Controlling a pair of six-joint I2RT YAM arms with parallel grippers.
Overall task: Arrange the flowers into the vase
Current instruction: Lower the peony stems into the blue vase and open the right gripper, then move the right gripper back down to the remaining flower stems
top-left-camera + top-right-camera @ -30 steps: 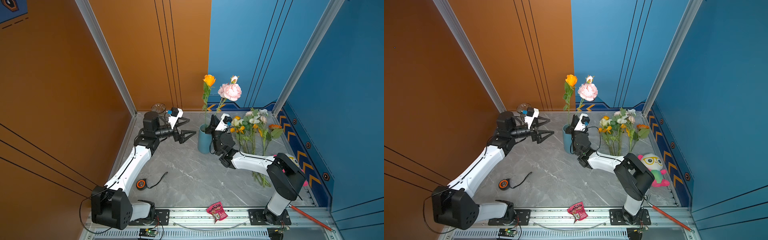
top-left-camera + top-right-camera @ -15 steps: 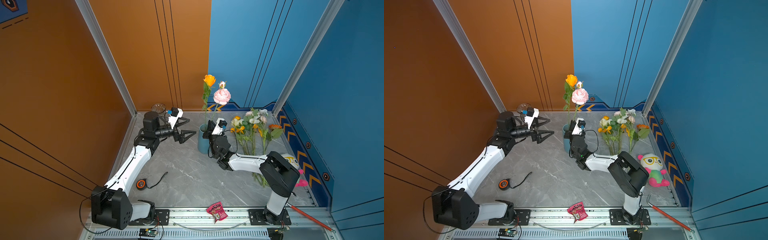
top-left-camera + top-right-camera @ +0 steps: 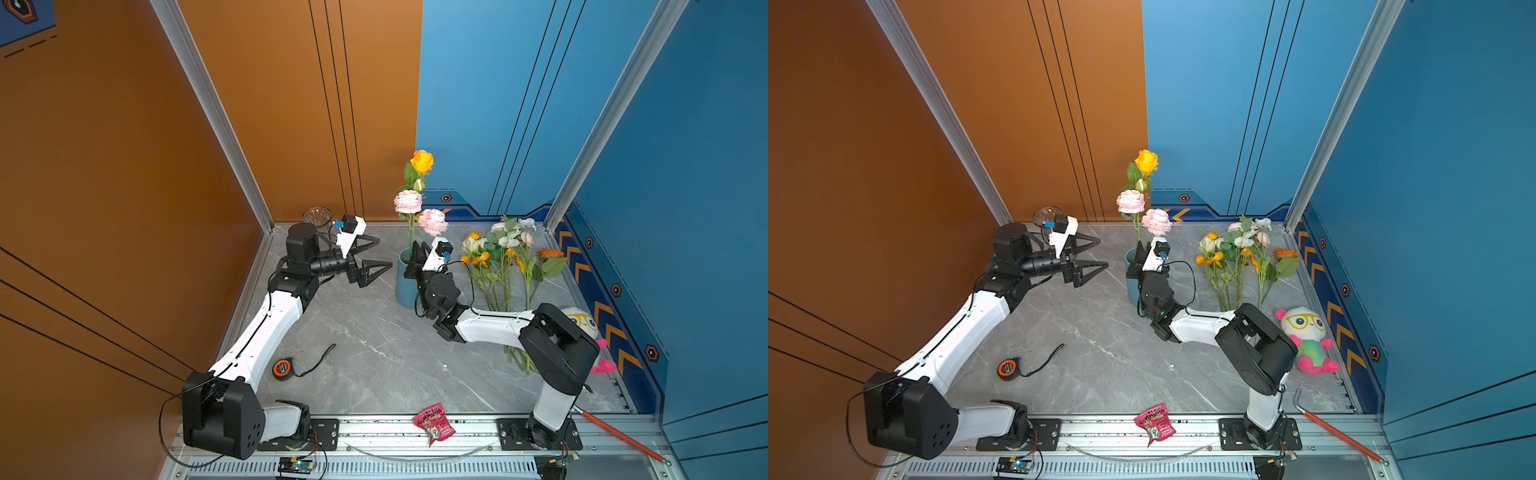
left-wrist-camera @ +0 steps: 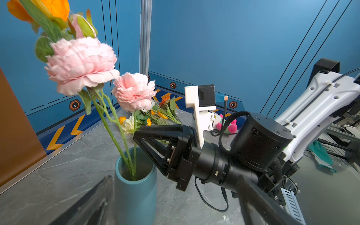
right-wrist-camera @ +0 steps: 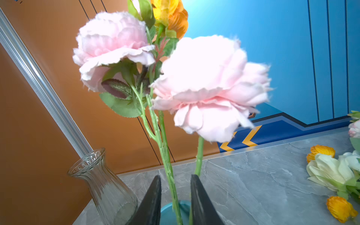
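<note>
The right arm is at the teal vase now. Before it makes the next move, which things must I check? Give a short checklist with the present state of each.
1. Pink flower stems stand inside the teal vase: ok.
2. Teal vase upright: ok.
3. Right pincer jaws apart, gap on both sides of the stem between them: ok.
4. A second stem passes behind the right pincer; contact there: cannot tell.
5. Left pincer open, apart from the vase: ok.
6. All flowers in the vase: not ok; loose flowers lie on the table.
</note>
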